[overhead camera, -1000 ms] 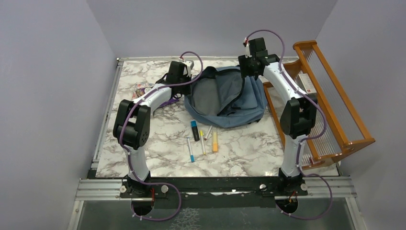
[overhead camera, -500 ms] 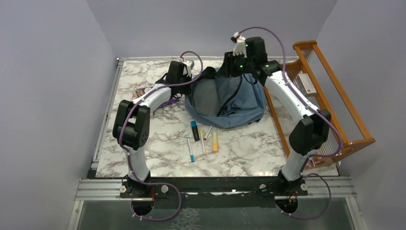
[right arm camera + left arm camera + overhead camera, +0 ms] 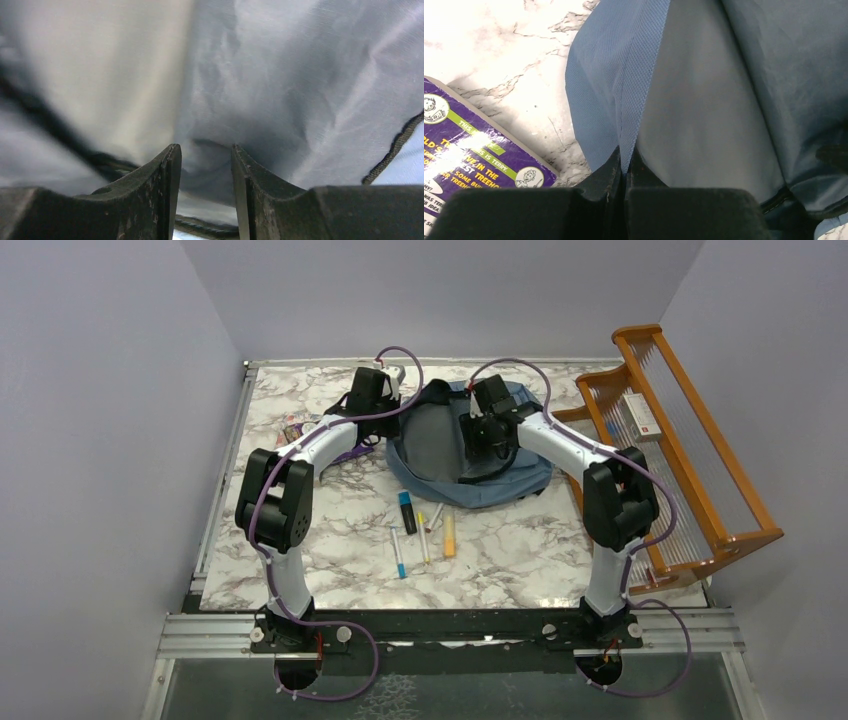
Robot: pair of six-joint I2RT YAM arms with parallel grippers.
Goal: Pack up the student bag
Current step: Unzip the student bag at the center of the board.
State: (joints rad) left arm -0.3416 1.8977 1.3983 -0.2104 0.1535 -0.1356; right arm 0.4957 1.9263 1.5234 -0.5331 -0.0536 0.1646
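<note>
pens [image 3: 425, 530] before bag [image 3: 500, 488]; rack [image 3: 690, 455] right

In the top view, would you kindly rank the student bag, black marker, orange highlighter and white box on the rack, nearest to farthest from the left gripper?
1. student bag: rim pinched in the left gripper.
2. black marker: mid-table, nearer the bases.
3. orange highlighter: right of the marker.
4. white box: far right, on the rack.

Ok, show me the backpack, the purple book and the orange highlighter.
backpack [image 3: 435, 435], overhead view, on the grey lining inside its open mouth.
purple book [image 3: 474, 160], left wrist view, on its front cover.
orange highlighter [image 3: 449, 536], overhead view, on the middle of its barrel.
</note>
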